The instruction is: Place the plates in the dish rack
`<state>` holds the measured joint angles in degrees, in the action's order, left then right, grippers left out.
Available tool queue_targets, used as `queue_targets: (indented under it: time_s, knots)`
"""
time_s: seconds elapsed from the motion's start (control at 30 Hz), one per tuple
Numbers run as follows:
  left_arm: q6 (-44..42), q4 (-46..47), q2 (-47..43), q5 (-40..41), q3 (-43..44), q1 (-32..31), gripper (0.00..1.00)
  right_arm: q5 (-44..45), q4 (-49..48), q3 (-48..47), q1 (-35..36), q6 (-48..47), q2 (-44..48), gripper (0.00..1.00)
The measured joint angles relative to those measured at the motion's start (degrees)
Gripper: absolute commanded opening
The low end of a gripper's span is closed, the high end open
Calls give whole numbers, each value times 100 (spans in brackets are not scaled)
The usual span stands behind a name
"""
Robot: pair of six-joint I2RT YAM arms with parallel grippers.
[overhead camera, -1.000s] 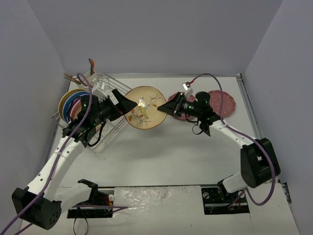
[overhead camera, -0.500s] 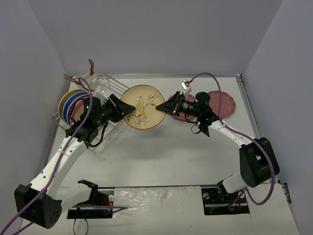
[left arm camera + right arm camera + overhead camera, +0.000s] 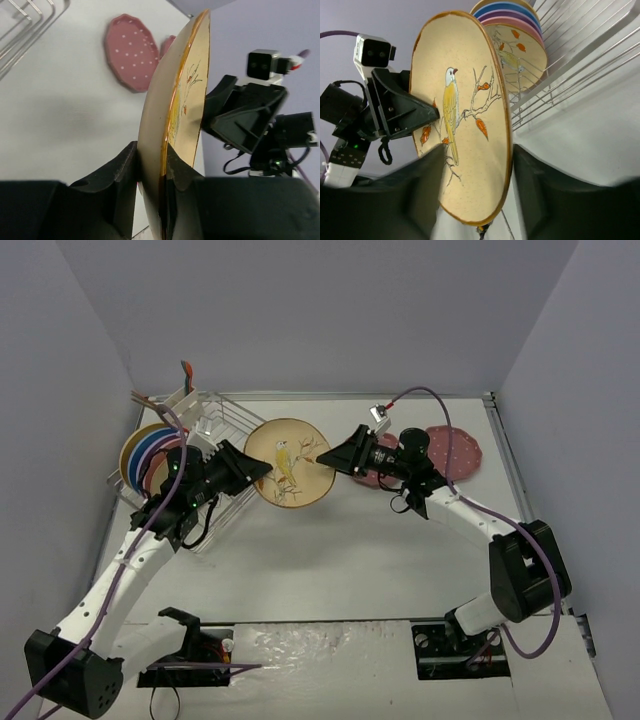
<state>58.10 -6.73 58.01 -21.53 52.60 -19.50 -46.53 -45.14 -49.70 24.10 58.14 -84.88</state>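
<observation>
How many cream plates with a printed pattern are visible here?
2. One plate is held on edge by the left gripper, between the arms; the other stands in the dish rack, next to the pastel plates. Others may be hidden behind them.

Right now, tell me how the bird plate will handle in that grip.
The bird plate looks rigid and glazed, so it could slip in the left pincer, which pinches only its rim. Held on edge, it would likely tip or roll if released. It is probably breakable if dropped.
</observation>
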Motion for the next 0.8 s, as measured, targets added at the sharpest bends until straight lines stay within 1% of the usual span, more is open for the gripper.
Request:
queue_targets:
  time_s: [0.1, 0.17, 0.27, 0.4, 0.5, 0.6, 0.7, 0.8]
  knots:
    - [-499, -355, -71, 183, 2, 2, 0, 44, 401, -22, 0, -434, 96, 89]
    - [-869, -662, -128, 329, 18, 14, 0, 102, 764, -69, -3, -736, 173, 98]
    - [-1552, -1246, -161, 548, 199, 53, 0, 239, 1462, -264, -28, -1256, 305, 100]
    - [-2904, -2180, -146, 917, 963, 141, 0, 387, 2213, -526, -236, -1802, 553, 100]
    - [-3949, -2787, -99, 1255, 1756, 198, 0, 486, 2576, -548, -584, -2054, 858, 100]
    - [-4986, -3197, -2, 1620, 2477, 239, 0, 675, 2866, -548, -878, -2286, 1162, 100]
    - [-6054, -3607, 228, 1997, 3070, 300, 0, 758, 3136, -539, -948, -2496, 1357, 100]
    - [-7029, -3876, 532, 2295, 3424, 434, 0, 774, 3289, -464, -986, -2618, 1462, 100]
